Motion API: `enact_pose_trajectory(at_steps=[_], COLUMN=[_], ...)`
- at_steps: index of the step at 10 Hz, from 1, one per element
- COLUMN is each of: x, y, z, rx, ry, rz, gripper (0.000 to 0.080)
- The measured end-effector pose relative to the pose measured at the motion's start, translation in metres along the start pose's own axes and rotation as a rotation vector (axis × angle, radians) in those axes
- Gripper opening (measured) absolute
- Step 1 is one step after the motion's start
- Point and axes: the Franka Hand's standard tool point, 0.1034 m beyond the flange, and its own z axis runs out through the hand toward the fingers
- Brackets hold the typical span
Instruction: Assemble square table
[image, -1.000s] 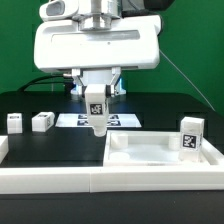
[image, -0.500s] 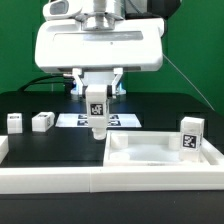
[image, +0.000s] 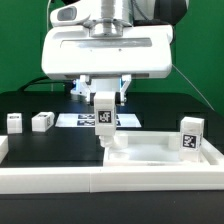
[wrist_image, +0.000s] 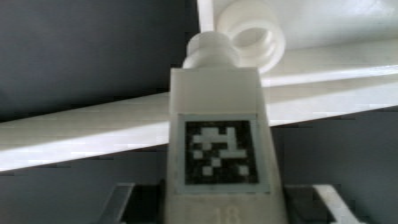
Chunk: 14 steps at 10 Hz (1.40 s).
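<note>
- One leg (image: 104, 122) is pinched upright between the fingers of the end effector (image: 104, 104) – the jaws are closed on its sides, with the tag face turned to the exterior camera.
- The leg's lower end is held at the near corner of the slab (image: 150, 150), on the exterior view's left. Contact with the slab cannot be told from either view.
- In the wrist view, the leg (wrist_image: 221, 130) is seen lengthwise, with its tag (wrist_image: 221, 150) square-on and a rounded tip at the far end. The slab's white rim (wrist_image: 80, 140) runs across behind it. The end effector (wrist_image: 221, 197) is only dimly seen at the leg's near end.
- The slab is laid flat on the black worktop (image: 50, 145), rims up, just behind the long white rail (image: 100, 182).
- Two loose legs (image: 14, 122) (image: 42, 121) are set side by side on the worktop at the exterior view's left, well apart from the slab.
- A fourth leg (image: 191, 137) is stood upright at the slab's edge on the exterior view's right, tag facing out.
- The marker board (image: 72, 119) is laid flat behind the held leg.
</note>
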Motion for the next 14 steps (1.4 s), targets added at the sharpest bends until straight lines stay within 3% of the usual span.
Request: enact_pose_trajectory(at_steps=[3, 5, 14], x=[0.005, 0.007, 0.000], y=[-0.020, -0.025, -0.020], z=[0.004, 0.009, 0.018], rx=[0.015, 0.015, -0.002], ry=[0.010, 0.020, 0.042], rz=[-0.010, -0.020, -0.029], gripper=[0.0291, 0.0291, 0.0291])
